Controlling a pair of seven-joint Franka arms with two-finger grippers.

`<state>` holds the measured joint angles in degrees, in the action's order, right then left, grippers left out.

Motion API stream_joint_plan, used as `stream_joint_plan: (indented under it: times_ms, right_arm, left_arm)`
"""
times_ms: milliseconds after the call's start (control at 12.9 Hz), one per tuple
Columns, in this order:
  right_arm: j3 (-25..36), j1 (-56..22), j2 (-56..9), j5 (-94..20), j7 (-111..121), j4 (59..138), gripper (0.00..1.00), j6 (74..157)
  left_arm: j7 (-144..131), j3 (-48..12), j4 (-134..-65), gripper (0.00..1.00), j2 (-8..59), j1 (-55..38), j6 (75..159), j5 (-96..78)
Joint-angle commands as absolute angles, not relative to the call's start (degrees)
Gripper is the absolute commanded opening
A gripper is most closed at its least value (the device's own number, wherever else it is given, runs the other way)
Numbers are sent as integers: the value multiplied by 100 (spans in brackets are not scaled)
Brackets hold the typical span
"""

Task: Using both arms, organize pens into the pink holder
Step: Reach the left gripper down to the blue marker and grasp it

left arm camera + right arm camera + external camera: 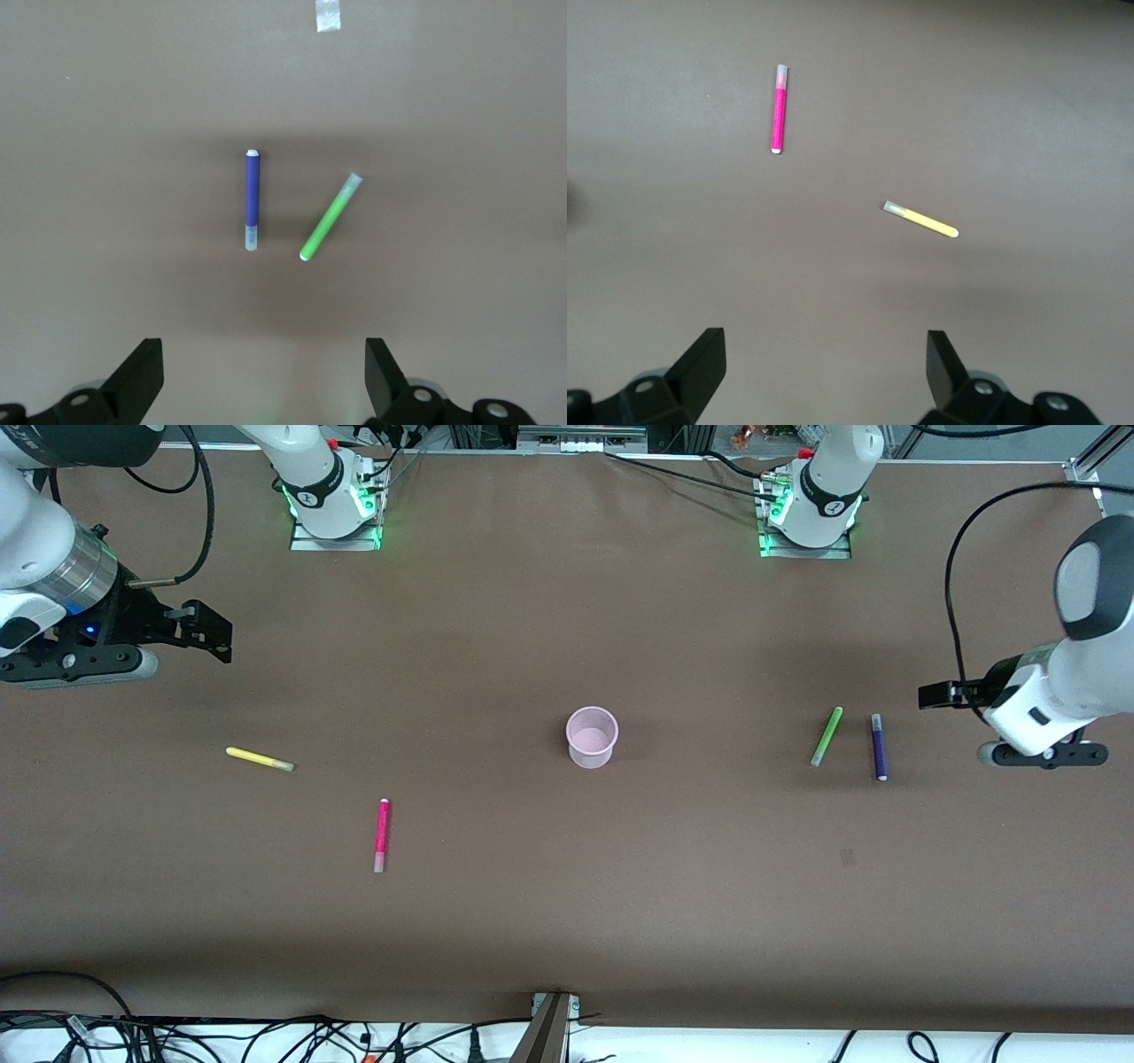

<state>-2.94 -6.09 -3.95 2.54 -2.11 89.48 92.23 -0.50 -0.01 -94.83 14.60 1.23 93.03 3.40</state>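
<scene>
Four pens [382, 834] lie flat around the upright, seemingly empty cup [592, 736], while the left gripper [264, 376] and right gripper [826, 372] hover spread apart over the table ends.

no readable text, labels or numbers anywhere

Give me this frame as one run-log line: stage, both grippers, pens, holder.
stage: start | left gripper: open over table's left-arm end | right gripper: open over right-arm end | yellow, magenta, green, blue-purple marker pens: lying on table | translucent pink plastic cup: upright, empty
</scene>
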Motion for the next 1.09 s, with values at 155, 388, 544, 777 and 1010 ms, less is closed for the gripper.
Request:
stream_joint_plan:
  times_ms: [155,388,544,777,1010]
  right_arm:
    - [-299,-642,-343,316,-290,8930,100,9220]
    - [-299,-650,-343,299,-290,8930,100,9211]
    - [-299,-650,-343,290,-290,8930,100,9202]
    - [-299,-650,-343,255,-299,8921,100,9220]
    - [-299,-650,-343,246,-290,8912,100,9228]
  left_arm:
    - [35,-35,-10922,100,1345,141,10937,554]
    - [35,-44,-11635,100,1519,132,12502,763]
    - [174,-44,-11768,100,1783,167,13111,870]
    - [815,-61,-11742,100,2415,543,14155,870]
    - [1002,-62,-11760,100,2689,580,14282,861]
